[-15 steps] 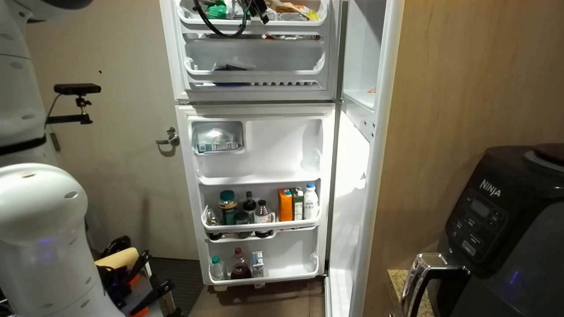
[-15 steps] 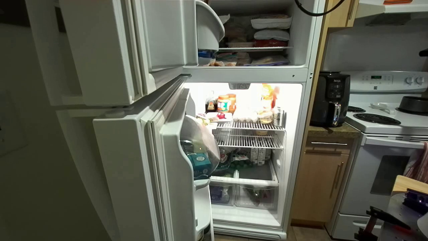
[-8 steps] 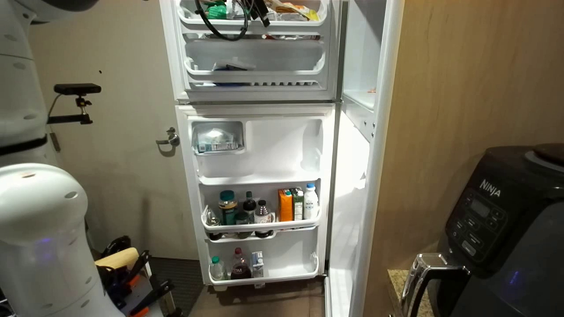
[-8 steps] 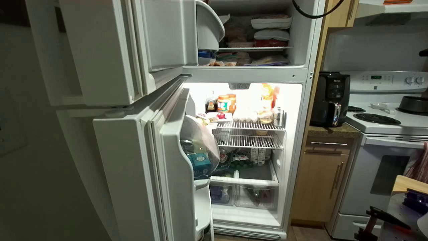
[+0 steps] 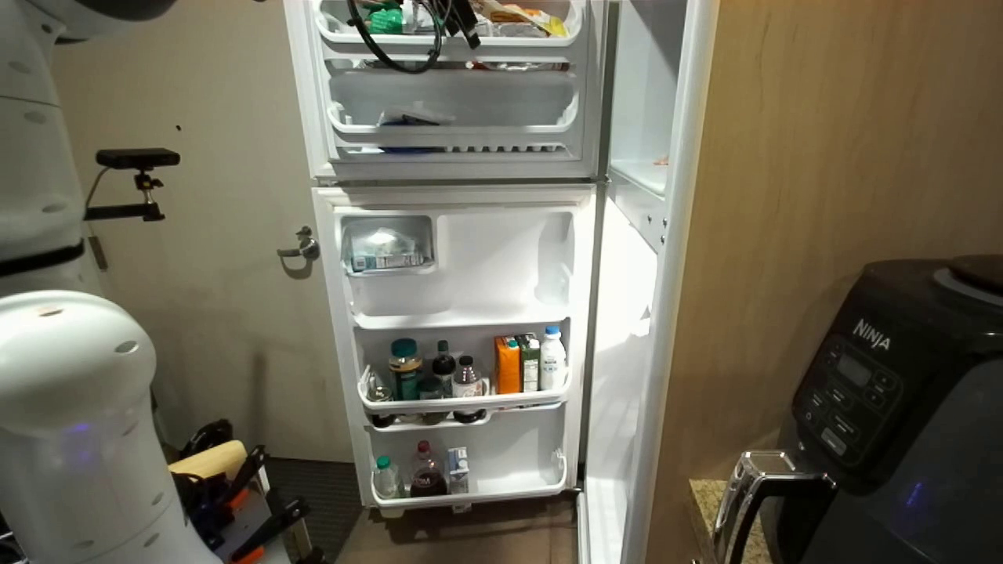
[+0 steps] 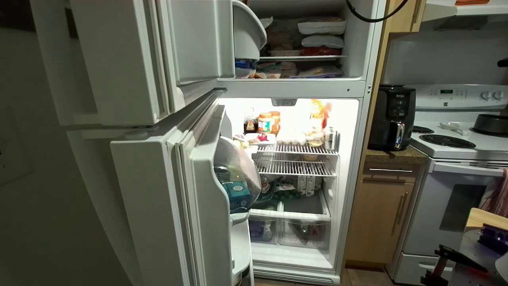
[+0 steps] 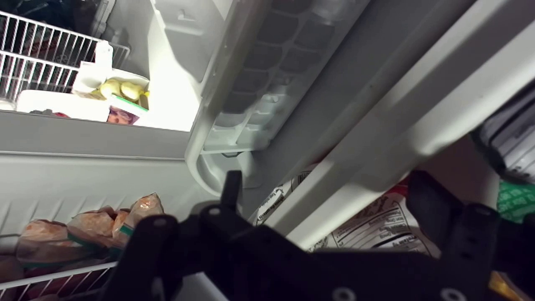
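White plastic, the bin rim (image 7: 393, 146) runs between the fingers of the gripper (image 7: 328, 188), which stand wide apart; contact is unclear. A printed bag (image 7: 376, 228) shows past the rim, a green packet (image 7: 514, 200) beyond one finger. In an exterior view a cable (image 5: 411, 70) hangs before the freezer door (image 5: 454, 168).

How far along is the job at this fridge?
Done, it seems: the freezer door and fridge door stand open. In hand: the open gripper is at the freezer door; in the wrist view a white rail crosses its opening, though contact can't be judged. Left, perhaps: taking hold, since nothing looks gripped.
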Tool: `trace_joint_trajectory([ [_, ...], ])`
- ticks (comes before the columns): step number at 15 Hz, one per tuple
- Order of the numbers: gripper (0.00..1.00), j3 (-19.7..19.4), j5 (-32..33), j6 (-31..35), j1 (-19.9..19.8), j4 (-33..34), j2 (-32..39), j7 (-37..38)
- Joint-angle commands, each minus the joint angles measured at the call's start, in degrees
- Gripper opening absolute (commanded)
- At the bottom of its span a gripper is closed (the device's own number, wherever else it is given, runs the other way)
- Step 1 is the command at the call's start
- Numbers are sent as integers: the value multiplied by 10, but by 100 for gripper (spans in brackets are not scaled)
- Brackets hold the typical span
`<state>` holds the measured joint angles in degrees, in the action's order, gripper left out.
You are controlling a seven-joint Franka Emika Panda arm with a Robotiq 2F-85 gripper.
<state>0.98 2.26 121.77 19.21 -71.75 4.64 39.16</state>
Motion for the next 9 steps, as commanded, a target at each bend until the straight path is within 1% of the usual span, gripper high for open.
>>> trace_joint_trajectory([
  [1,100,-1,-2,13,-1,-13,-4,7],
  [9,100,0,-1,18,0,-7,1,7],
])
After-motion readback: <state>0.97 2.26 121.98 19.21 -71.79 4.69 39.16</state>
